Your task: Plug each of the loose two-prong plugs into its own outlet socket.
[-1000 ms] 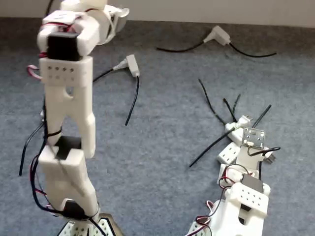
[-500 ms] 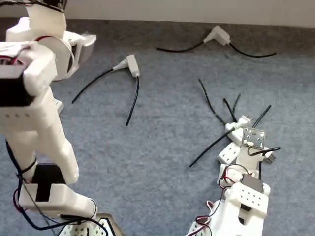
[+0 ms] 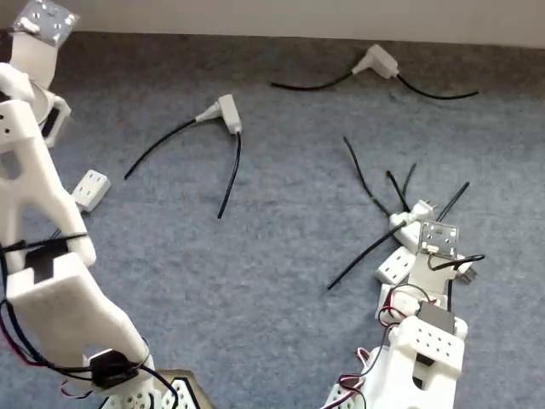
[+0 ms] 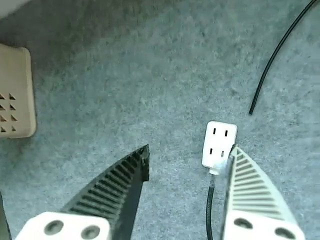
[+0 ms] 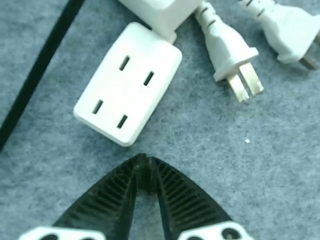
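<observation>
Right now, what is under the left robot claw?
Grey carpet lies under the open left gripper, with a white outlet socket by one finger. That finger covers one corner of the socket. Its black cord trails beside the finger.

Grey carpet (image 3: 281, 256) underneath; beige perforated block (image 4: 15, 90) resting on it; pale wall strip (image 3: 341, 17) behind

Both arms are wearing white printed shells. The left arm (image 3: 34, 196) is carrying black motor blocks between its links, with red, black and white wires looping beside them. The right arm (image 3: 430, 341) is showing rows of small holes, a black motor and red and white wires. Each is bearing a speckled grey plate. The left gripper (image 4: 189, 150) is showing one black and one pale ribbed jaw; on the right gripper (image 5: 146, 160) both are showing black ribs.
</observation>
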You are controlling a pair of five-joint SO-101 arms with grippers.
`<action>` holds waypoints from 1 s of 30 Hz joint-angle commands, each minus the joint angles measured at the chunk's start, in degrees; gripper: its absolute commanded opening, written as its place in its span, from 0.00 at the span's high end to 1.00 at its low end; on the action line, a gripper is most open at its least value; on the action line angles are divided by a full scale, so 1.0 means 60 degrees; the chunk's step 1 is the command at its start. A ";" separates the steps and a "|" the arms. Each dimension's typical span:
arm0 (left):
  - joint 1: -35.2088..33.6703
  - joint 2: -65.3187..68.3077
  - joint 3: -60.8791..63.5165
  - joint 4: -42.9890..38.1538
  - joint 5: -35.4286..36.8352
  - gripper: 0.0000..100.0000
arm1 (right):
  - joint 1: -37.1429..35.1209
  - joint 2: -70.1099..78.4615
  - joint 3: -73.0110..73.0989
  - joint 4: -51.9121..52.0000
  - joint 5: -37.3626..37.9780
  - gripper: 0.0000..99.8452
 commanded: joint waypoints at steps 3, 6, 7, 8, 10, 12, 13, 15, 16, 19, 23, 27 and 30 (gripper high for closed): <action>-0.0154 0.1092 -0.0037 -0.0220 -0.0689 0.75 | -0.0183 0.0037 -0.0022 -0.0095 0.0088 0.99; -0.0139 0.1780 -0.0037 -0.0410 -0.0821 0.75 | -0.0183 0.0037 0.0081 -0.0095 0.0088 0.99; -0.0139 0.2000 -0.0037 -0.0542 -0.0821 0.75 | -0.0183 0.0037 0.0095 -0.0095 0.0088 0.99; -0.0154 0.2220 -0.0037 -0.0703 -0.0821 0.75 | -0.0183 0.0037 0.0095 -0.0095 0.0088 0.99; -0.0183 0.2733 -0.0037 -0.1040 -0.0864 0.76 | -0.0183 0.0037 0.0095 -0.0095 0.0088 0.99; -0.0183 0.3216 -0.0037 -0.1114 -0.0864 0.76 | -0.0198 0.0037 0.0095 -0.0095 0.0088 0.99; -0.0183 0.3421 -0.0037 -0.1099 -0.0879 0.76 | -0.0198 0.0037 0.0095 -0.0095 0.0088 0.99; -0.0154 0.3773 -0.0037 -0.1099 -0.0879 0.76 | -0.0198 0.0037 0.0095 -0.0095 0.0088 0.99; -0.0154 0.3905 -0.0037 -0.1099 -0.0879 0.76 | -0.0198 0.0037 0.0095 -0.0095 0.0088 0.99; -0.0168 0.4227 -0.0037 -0.1128 -0.0879 0.78 | -0.0198 0.0037 0.0095 -0.0095 0.0088 0.99; -0.0139 0.4652 -0.0037 -0.1099 -0.0879 0.79 | -0.0198 0.0037 0.0095 -0.0095 0.0088 0.99; -0.0125 0.4842 -0.0037 -0.1084 -0.0879 0.82 | -0.0198 0.0037 0.0095 -0.0095 0.0088 0.99; 0.0037 0.4828 -0.0081 -0.0645 -0.0879 0.90 | -0.0198 0.0037 0.0095 -0.0095 0.0088 0.99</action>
